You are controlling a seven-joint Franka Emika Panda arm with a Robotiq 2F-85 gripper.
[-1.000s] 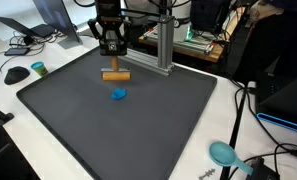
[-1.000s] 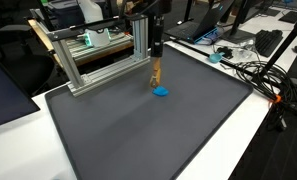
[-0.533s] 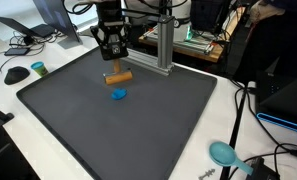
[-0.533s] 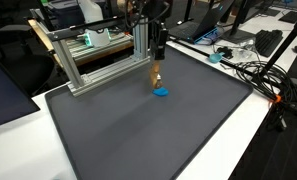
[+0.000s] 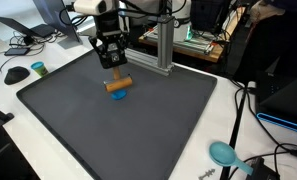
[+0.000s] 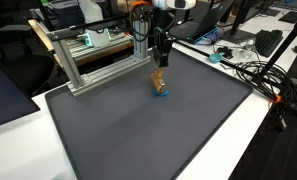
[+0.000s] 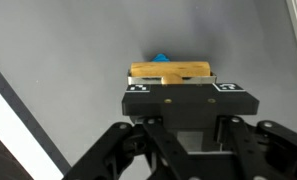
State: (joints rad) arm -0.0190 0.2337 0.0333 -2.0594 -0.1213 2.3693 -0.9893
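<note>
- Wooden roller hung gripped by its handle in the closed claw, crosswise below the fingertips with both ends within their width. It was slightly tilted in an exterior view.
- Well off to the left of the claw, a black mouse and a small tub with a teal lid lay on the white tabletop, outside the mat.
- Directly beneath the claw and the roller, a small blue piece lay on the dark grey mat. In the wrist view its tip peeked out beyond the roller. Whether roller and blue piece touched could not be told.
- Just behind the claw and to its right stood an aluminium frame, at the mat's far edge.
- Far to the right of the claw and nearer the camera, a teal scoop-like object lay on the tabletop, off the mat.
</note>
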